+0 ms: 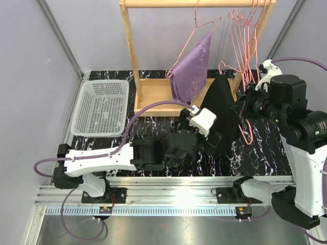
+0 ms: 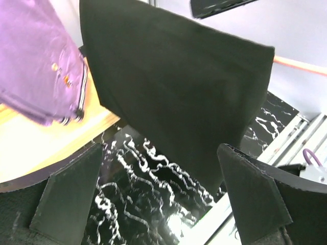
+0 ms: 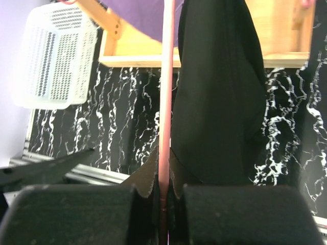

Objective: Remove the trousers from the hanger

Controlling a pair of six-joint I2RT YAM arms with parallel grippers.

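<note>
Left fingers (image 2: 66, 204) spread wide facing the black trousers (image 2: 179, 92); right fingers (image 3: 76, 214) pinch the pink hanger (image 3: 166, 102) beside them.

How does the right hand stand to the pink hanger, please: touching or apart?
Touching: the right wrist view shows the pink hanger pinched in the shut right hand.

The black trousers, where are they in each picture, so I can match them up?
Top external: the black trousers are just right of centre, over the marbled table.
Left wrist: the black trousers fill the upper middle.
Right wrist: the black trousers are right of centre, beside the pink hanger.
Shared landmark: the wooden rack base shows in all three.
</note>
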